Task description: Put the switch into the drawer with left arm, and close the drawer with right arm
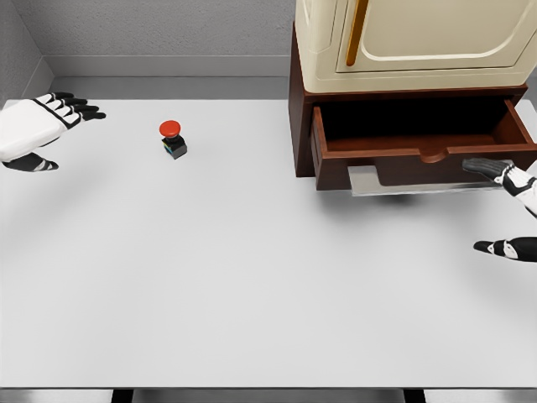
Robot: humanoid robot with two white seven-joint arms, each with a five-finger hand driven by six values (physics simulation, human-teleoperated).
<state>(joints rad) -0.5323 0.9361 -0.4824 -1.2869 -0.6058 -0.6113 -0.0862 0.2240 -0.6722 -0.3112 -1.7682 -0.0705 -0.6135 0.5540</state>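
Fingers (80,107) of the left hand (38,126) are spread and relaxed, holding nothing, with the thumb set apart below them; the hand hovers at the desk's far left edge, well apart from the switch. Fingers (485,165) of the right hand (513,206) are likewise apart and empty, one dark-tipped finger lying just before the drawer's front and the thumb lower, near the picture's right edge. The switch (173,140), a small black box with a red mushroom button on top, stands upright on the white desk (252,285), in the far left part of it, between the left hand and the cabinet. The drawer (419,138) is pulled out of the dark brown cabinet (300,109) at the desk's far right; its interior is dark and shadowed, and its front panel has a shallow cut-out at the middle. A pale grey metal handle is fixed on the drawer's front. A cream-coloured unit (403,42) with a door and an orange-brown handle (357,34) sits on top of the cabinet. A grey wall (159,29) stands behind the desk.
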